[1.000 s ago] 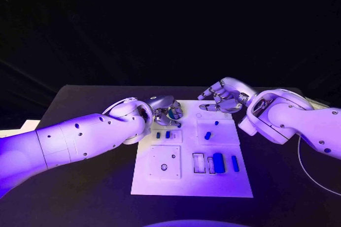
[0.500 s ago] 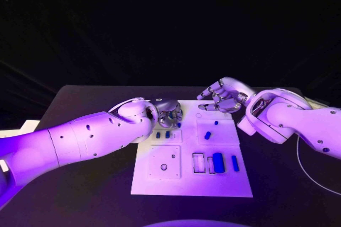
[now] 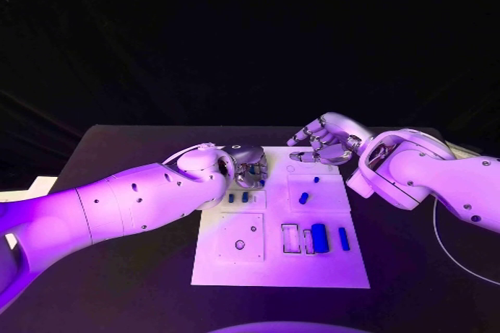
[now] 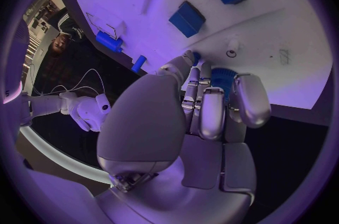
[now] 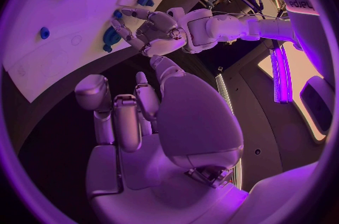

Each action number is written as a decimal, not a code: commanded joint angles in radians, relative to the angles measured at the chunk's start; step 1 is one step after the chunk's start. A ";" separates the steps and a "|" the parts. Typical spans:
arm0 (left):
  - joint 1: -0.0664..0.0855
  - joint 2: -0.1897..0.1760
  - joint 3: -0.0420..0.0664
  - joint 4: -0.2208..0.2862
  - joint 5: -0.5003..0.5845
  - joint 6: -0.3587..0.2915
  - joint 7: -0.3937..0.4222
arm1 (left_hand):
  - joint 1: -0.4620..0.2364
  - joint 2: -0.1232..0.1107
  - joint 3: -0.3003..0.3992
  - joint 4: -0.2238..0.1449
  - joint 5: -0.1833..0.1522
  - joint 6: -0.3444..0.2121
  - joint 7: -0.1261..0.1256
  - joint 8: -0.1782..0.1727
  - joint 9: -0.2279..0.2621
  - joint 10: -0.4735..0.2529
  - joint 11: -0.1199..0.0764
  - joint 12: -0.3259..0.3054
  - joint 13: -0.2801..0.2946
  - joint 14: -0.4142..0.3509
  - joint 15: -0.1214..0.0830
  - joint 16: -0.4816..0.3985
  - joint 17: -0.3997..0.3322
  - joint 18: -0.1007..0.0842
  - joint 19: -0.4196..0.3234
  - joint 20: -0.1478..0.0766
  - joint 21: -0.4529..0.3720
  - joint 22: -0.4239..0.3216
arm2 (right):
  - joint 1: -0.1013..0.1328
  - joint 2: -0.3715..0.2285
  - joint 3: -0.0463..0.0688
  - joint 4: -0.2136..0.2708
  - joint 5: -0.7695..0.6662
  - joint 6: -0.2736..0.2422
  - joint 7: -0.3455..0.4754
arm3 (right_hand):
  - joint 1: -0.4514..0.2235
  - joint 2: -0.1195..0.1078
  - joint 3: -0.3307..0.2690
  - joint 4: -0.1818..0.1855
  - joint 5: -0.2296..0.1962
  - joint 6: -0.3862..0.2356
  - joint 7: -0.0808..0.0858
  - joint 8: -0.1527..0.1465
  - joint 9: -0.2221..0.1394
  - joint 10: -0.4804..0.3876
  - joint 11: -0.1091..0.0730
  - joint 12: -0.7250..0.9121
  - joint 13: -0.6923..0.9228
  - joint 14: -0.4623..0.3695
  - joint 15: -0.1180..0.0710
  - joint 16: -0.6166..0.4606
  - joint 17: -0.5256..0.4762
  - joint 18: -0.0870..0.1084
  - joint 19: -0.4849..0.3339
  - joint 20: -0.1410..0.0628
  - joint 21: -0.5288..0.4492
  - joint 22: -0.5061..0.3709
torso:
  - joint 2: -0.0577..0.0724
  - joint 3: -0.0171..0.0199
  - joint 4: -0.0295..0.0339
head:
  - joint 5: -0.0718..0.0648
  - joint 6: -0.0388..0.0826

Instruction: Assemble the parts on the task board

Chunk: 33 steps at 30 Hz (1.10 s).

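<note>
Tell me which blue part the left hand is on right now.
The round blue part at the board's far left corner, under the left hand's fingertips. A small blue part is right at the left thumb's tip; the other blue parts lie clear of both hands, nearer the robot.

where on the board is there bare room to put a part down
The near strip of the task board, below the square inset and the row of upright blue parts, is bare. The far left corner is crowded: the left hand sits over a blue part there. The right hand hangs by the far right corner.

Black table with white task board at centre.
</note>
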 commanded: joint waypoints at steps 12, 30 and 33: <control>-0.001 0.014 0.000 -0.010 -0.010 0.070 -0.024 | 0.025 0.023 0.074 -0.038 -0.005 0.074 -0.006 -0.001 -0.007 0.078 -0.014 -0.020 -0.010 0.034 -0.018 0.005 -0.016 -0.016 0.017 -0.011 0.037 0.030 | 0.000 0.002 0.000 0.002 -0.004 0.013 0.009 | -0.005 0.001 0.004 0.000 0.006 0.004 0.001 -0.001 -0.001 -0.007 -0.001 -0.003 -0.001 0.065 -0.006 -0.004 0.099 0.011 -0.008 -0.001 -0.004 0.000 | 0.000 0.0000 0.0000 | 0.000 -0.002; -0.009 0.002 0.008 -0.007 0.009 -0.007 -0.022 | 0.001 0.024 0.127 -0.082 -0.009 0.125 -0.008 -0.007 -0.012 0.138 -0.023 -0.051 -0.008 0.032 -0.026 -0.004 -0.046 -0.025 0.029 -0.020 0.084 0.068 | 0.000 0.005 0.000 0.001 -0.003 0.014 0.011 | -0.005 0.001 0.005 0.000 0.006 0.004 0.001 0.000 -0.001 -0.006 -0.001 -0.001 0.000 0.066 -0.006 -0.003 0.100 0.011 -0.008 -0.001 -0.004 0.000 | 0.000 -0.0004 0.0000 | -0.004 0.002; -0.009 -0.013 0.015 0.010 0.033 -0.019 -0.028 | -0.004 0.023 0.130 -0.084 -0.009 0.125 -0.007 -0.010 -0.014 0.138 -0.021 -0.056 -0.008 0.032 -0.025 -0.004 -0.048 -0.025 0.028 -0.020 0.083 0.068 | 0.000 0.005 0.000 0.000 -0.003 0.015 0.011 | -0.005 0.001 0.005 0.000 0.006 0.004 0.001 0.000 -0.001 -0.006 -0.001 -0.001 0.000 0.066 -0.006 -0.003 0.100 0.011 -0.008 -0.001 -0.004 0.000 | 0.000 -0.0006 0.0000 | -0.006 0.002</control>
